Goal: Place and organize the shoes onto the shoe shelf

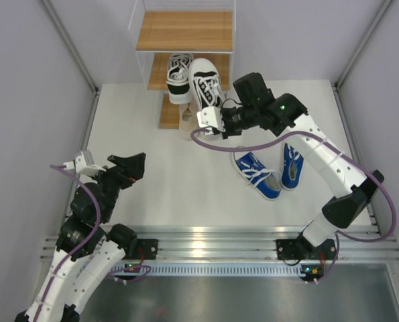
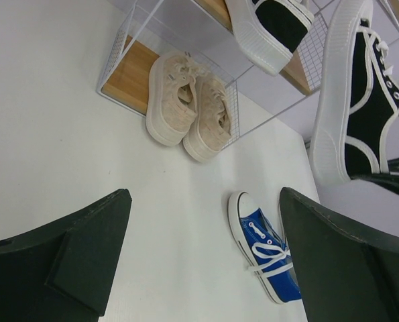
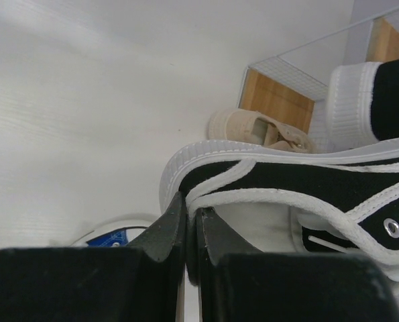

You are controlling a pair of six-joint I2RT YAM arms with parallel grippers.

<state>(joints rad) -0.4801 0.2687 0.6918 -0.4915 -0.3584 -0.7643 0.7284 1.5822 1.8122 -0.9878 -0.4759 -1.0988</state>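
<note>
The right end effector (image 3: 188, 227), arm stretched forward, clamps a black-and-white sneaker (image 1: 204, 80) by its collar at the shoe shelf's (image 1: 184, 30) middle tier. The left end effector (image 1: 135, 166), arm folded low, gapes wide, empty.

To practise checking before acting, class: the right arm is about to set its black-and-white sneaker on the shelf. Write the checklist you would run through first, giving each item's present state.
1. Right gripper shut on the held sneaker's collar: ok.
2. Held sneaker lifted off the table: ok.
3. Its mate lies on the middle board: ok.
4. Free space beside the mate: cannot tell, the held sneaker hides it.
5. Left gripper open, empty, off to the side: ok.
6. Blue sneakers on the table, out of the path: ok.
</note>
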